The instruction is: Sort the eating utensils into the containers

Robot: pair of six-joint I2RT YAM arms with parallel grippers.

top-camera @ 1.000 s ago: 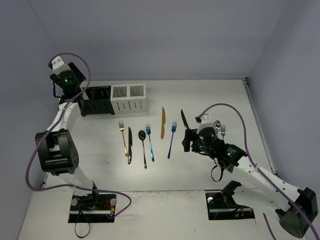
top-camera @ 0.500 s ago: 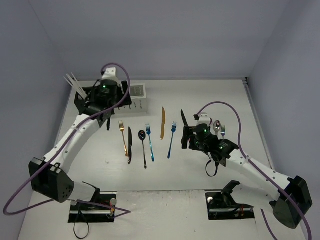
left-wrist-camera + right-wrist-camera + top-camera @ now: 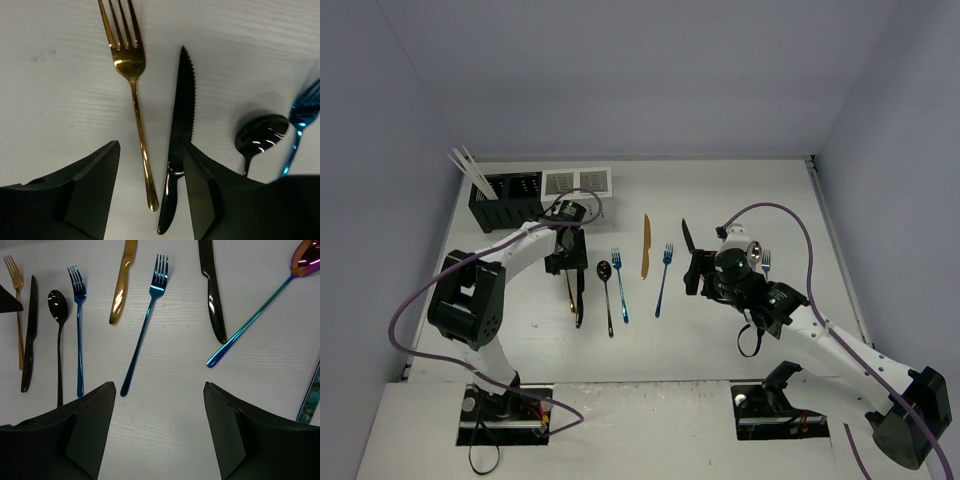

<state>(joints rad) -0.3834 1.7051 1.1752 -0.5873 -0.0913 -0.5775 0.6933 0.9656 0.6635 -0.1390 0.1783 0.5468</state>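
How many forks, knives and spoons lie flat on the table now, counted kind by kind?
Forks: 4 (gold fork, left blue fork, middle blue fork, far-right blue fork)
Knives: 3 (left black knife, gold knife, right black knife)
Spoons: 2 (black spoon, purple-blue spoon)
Total: 9
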